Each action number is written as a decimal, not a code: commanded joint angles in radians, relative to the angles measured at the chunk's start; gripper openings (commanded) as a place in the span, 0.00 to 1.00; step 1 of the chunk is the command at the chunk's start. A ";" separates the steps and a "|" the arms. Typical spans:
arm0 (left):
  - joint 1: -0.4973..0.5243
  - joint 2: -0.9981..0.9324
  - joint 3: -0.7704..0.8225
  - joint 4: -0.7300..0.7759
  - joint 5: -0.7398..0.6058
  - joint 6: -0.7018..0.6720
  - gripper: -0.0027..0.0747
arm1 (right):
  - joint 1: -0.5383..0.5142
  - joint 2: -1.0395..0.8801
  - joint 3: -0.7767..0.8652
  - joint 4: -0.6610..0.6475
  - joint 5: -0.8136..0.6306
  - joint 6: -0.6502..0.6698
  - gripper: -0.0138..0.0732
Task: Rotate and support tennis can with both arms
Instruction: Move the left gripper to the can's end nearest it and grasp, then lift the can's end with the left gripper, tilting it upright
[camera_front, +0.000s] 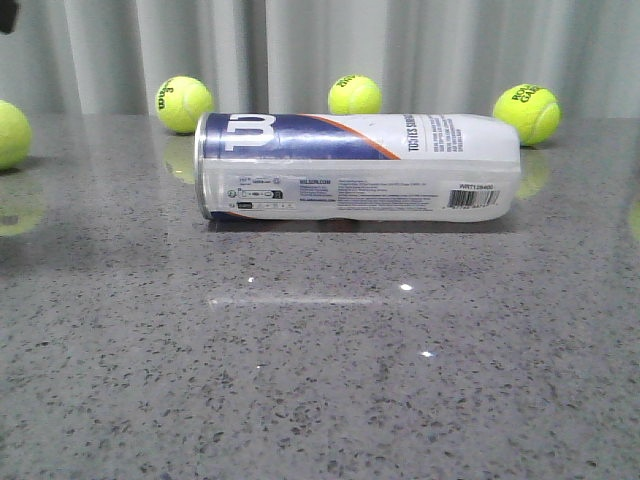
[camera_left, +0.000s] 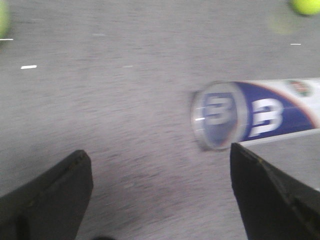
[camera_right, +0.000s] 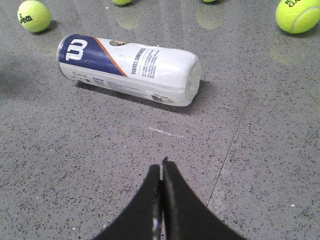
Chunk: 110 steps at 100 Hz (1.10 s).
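Tennis can (camera_front: 360, 166) lying flat, long axis left-right, navy end left.

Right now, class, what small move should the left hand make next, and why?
Probably ease the open left hand forward to the tennis can's navy lid end. The can lies on its side, untouched, and that end sits just beyond the right-hand finger, not between them. The right hand is shut, farther back.

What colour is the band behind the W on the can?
Navy blue, clearest in the front view on the can.
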<state>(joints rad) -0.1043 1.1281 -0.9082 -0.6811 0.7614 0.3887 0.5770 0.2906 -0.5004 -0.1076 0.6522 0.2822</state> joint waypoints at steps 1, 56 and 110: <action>-0.014 0.056 -0.064 -0.230 0.009 0.130 0.74 | -0.005 0.009 -0.025 -0.015 -0.080 -0.006 0.08; -0.104 0.458 -0.262 -0.522 0.311 0.259 0.74 | -0.005 0.009 -0.025 -0.014 -0.080 -0.006 0.08; -0.170 0.599 -0.278 -0.746 0.412 0.367 0.20 | -0.005 0.009 -0.025 -0.014 -0.080 -0.006 0.08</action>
<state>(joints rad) -0.2681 1.7713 -1.1558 -1.3411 1.1131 0.7423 0.5770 0.2906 -0.5004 -0.1076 0.6522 0.2822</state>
